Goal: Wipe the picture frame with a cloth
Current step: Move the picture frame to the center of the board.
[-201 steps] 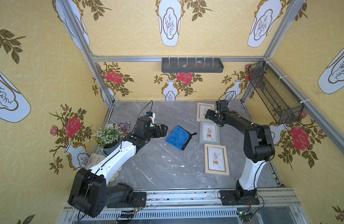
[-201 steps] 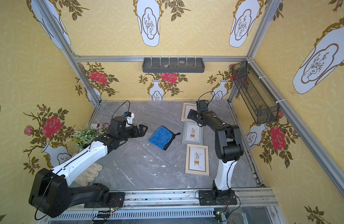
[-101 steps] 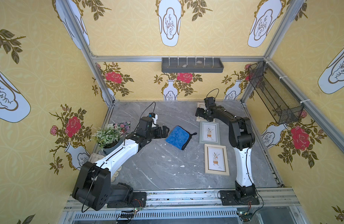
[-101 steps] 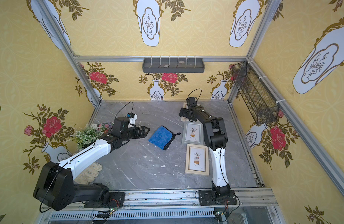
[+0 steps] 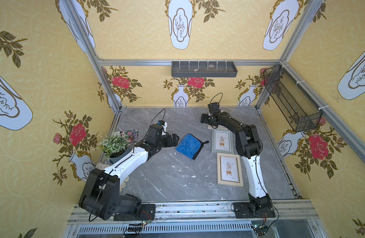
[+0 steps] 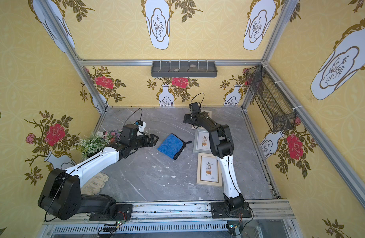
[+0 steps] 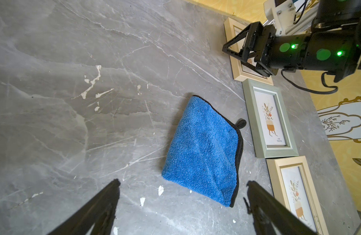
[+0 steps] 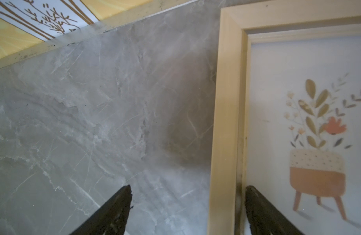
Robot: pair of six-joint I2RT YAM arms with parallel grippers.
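Blue cloth lies free on the grey marble tabletop, about the middle and a shade toward the far edge, set at a slant. Black trim runs down its right side. Its little black loop pokes out toward the grey frame, just short of touching.

Left claw hovers well above the table, just beside the cloth's left edge, jaws spread wide and empty. In the left wrist view its two black fingers bracket that nearest edge of the cloth, and neither is on the fabric.

Over to the right, three frames lie flat in a line right of the middle, running from the far edge toward the near one. Right claw is down at the far frame, the pale wood one closest to the far edge. Its jaws stand apart. In the right wrist view one finger is over bare marble and the other is over the glass, hard by the inner lip. The frame's left rail runs between them. Whether either finger actually presses the wood, I cannot tell.

Grey frame holds the middle of the line, and the near frame, pale wood again, comes after it. Every print shows a potted plant.

A small plant stands at the left edge, and a glove lies toward the near-left corner beside the left arm.
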